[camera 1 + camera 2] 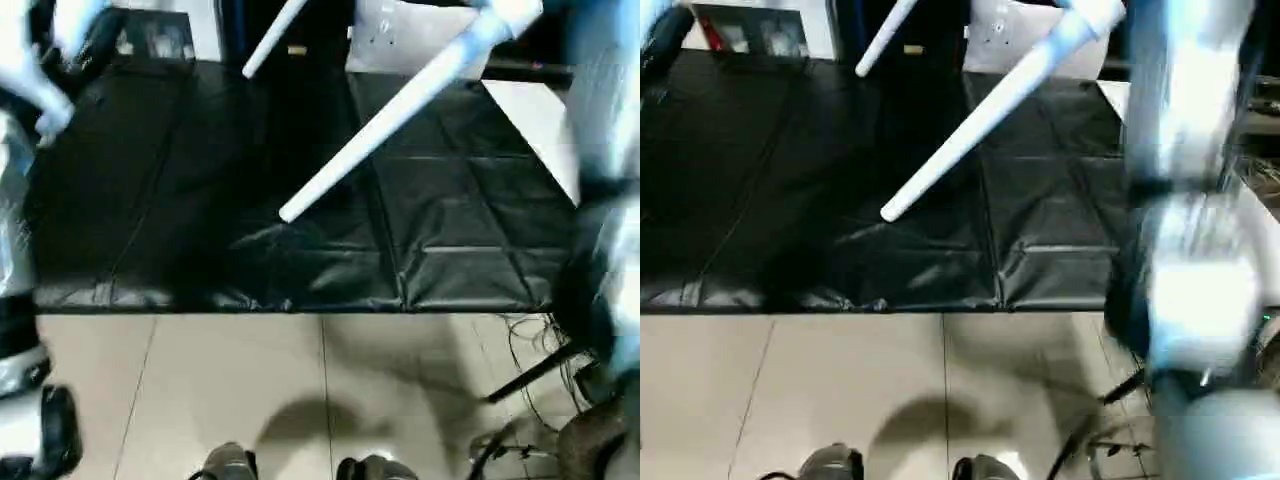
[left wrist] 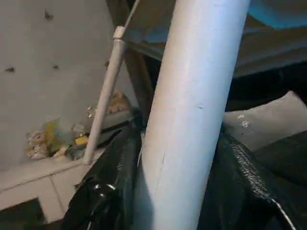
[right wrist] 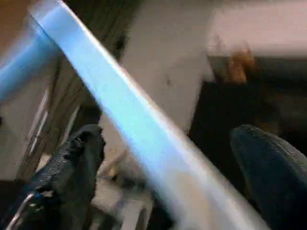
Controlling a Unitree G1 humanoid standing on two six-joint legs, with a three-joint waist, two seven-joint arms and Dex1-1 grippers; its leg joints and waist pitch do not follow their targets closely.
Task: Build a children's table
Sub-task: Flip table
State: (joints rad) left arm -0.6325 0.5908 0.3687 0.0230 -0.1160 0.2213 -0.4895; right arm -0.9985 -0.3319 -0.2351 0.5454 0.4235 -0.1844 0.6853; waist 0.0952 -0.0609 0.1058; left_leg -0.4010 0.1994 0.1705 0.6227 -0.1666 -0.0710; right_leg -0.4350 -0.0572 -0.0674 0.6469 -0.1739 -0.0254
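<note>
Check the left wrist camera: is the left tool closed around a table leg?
Yes: both black fingers press against a white tube leg standing between them.

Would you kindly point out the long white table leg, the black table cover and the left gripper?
table leg (image 1: 390,115), left eye view, middle of the tube.
black cover (image 1: 180,200), left eye view, bare flat area.
left gripper (image 2: 184,191), left wrist view, between its two fingers, around the leg.
</note>
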